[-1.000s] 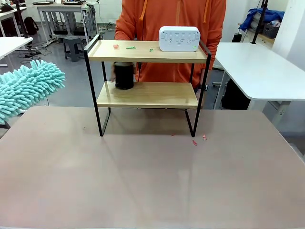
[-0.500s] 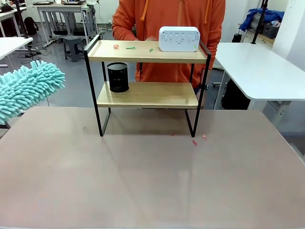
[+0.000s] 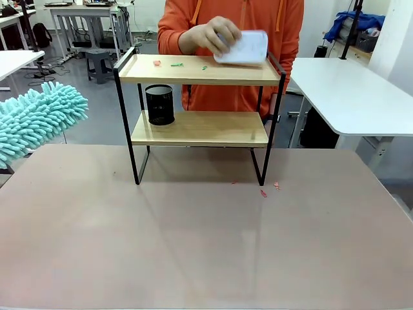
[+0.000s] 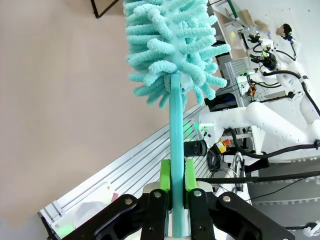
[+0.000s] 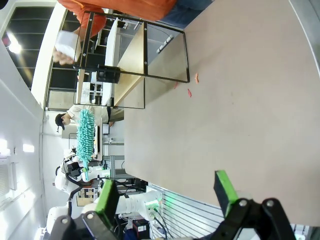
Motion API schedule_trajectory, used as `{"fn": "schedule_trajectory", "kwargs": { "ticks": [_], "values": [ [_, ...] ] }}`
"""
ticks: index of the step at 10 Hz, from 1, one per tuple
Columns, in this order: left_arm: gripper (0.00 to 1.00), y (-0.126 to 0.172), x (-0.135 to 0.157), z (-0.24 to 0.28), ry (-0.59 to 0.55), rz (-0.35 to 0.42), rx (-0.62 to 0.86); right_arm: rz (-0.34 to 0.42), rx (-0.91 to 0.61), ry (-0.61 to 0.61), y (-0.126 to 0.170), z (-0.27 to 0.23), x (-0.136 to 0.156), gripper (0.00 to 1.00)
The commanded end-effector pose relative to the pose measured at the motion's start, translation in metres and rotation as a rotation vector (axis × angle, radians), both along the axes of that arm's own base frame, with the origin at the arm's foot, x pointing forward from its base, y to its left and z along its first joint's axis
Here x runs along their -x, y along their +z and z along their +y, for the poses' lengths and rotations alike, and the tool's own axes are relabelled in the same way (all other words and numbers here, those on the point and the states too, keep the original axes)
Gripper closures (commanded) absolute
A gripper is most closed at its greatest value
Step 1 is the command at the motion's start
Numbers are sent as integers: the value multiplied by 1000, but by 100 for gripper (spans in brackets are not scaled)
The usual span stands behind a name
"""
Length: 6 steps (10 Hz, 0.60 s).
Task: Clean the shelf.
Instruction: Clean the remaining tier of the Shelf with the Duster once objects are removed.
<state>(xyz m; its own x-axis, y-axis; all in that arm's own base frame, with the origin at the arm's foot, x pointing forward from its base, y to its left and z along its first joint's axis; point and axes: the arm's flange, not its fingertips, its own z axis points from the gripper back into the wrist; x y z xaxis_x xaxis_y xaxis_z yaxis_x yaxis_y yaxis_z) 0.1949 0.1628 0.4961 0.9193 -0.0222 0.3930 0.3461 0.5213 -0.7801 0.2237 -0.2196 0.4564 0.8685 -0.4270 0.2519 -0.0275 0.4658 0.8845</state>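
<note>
- Shelf: two-tier rack, two light wooden boards in a thin black metal frame with four legs.
- Pose: upright, legs on the table, at 12 o'clock, near the far edge.
- Top board: small red and green scraps toward its 9 o'clock end.
- Lower board: black mesh cup standing at its 9 o'clock end.

The white device held over the shelf's top board is motion-blurred, its left end hidden by the person's hand. The left edge cuts off the teal duster. The top board's scraps are too small to identify.
</note>
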Motion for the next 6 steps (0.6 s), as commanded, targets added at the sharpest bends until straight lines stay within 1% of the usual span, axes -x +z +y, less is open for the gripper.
{"fn": "schedule_trajectory", "kwargs": {
  "ticks": [1, 2, 3, 4, 5, 6],
  "values": [
    [88, 0, 0, 0, 0, 0, 0, -34, -3, 4, -1, 3, -1, 0],
    [88, 9, -4, -1, 69, 42, -21, -34, -3, 4, -1, 3, -1, 0],
    [88, 28, -5, -3, 109, 59, -2, -34, -3, 4, -1, 3, -1, 0],
    [88, 60, -6, -5, 148, 49, -1, -34, -3, 4, -1, 3, -1, 0],
    [88, 98, -7, -8, 178, 43, -11, -34, -3, 4, -1, 3, -1, 0],
    [88, 141, -12, -16, 212, 21, -37, -34, -3, 4, -1, 3, -1, 0]
  ]
}}
